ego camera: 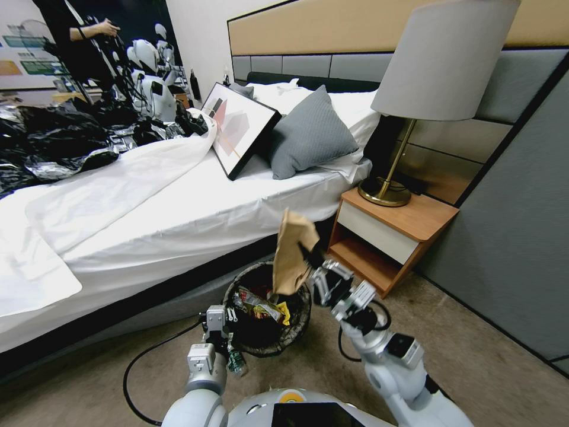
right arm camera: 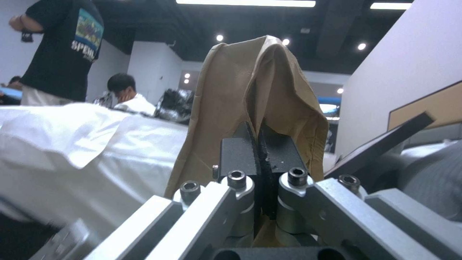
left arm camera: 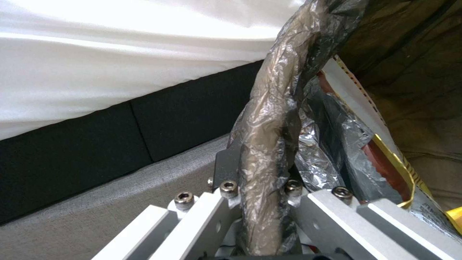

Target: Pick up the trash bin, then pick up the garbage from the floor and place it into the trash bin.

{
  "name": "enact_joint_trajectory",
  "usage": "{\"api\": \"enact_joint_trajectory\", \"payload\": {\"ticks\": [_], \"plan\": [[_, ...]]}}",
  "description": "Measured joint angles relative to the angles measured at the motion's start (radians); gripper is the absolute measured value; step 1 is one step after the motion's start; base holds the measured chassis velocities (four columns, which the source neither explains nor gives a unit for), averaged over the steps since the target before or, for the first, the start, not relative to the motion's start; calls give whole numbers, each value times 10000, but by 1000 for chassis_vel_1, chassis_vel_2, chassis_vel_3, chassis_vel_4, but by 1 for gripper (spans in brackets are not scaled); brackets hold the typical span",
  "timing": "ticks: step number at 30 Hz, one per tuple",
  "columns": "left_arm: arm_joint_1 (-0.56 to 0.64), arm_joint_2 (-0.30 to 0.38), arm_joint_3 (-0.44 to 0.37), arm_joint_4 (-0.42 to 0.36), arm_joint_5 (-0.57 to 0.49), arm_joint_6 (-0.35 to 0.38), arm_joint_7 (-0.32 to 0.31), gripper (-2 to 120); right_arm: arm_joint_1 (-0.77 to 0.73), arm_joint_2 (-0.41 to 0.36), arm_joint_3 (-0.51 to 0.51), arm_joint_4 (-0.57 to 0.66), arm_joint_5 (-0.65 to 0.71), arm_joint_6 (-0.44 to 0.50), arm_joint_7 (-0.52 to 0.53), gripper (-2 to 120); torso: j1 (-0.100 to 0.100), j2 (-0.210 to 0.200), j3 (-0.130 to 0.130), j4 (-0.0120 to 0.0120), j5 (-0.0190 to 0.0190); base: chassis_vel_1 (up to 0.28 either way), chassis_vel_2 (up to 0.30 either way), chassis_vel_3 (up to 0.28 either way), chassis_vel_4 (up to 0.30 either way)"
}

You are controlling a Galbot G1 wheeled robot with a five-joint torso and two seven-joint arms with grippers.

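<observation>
In the head view, the trash bin [ego camera: 267, 308] hangs just above the floor [ego camera: 486, 362], beside the bed [ego camera: 178, 219] and near the wooden nightstand [ego camera: 391, 237]. The left hand [ego camera: 222, 332] grips the left rim of the bin, where the dark bag is folded over. Inside the bin lie some wrappers [ego camera: 264, 305], red and yellow. The right hand [ego camera: 309, 255] is over the far right side of the bin's rim and pinches a brown paper bag [ego camera: 291, 255]. The bag stands up above the fingers, and its lower end hangs down to the bin's opening. A lamp [ego camera: 438, 77] stands on the nightstand, and a grey pillow [ego camera: 308, 136] and a framed picture [ego camera: 240, 127] lie on the bed.

In the left wrist view, the left hand [left arm camera: 262, 187] is pressed on the bin's rim [left arm camera: 274, 119], which is wrapped in the thin brownish bag and passes between the two fingers. A silver and red wrapper [left arm camera: 351, 151] with a yellow edge lies just inside the rim. Behind is the white sheet [left arm camera: 120, 54] of the bed.

In the right wrist view, the right hand [right arm camera: 262, 155] has its two black fingers [right arm camera: 236, 151] pressed together on the paper bag [right arm camera: 255, 94], which rises crumpled above them.
</observation>
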Motion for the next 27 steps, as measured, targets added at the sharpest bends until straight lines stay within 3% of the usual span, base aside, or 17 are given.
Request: {"api": "enact_joint_trajectory", "payload": {"ticks": [27], "plan": [[111,-63,185,-96,161,-35,11,0,564,368,-640,-2419,-346,133,329,0,0,0,0,1,0,0,0,0,0]]}}
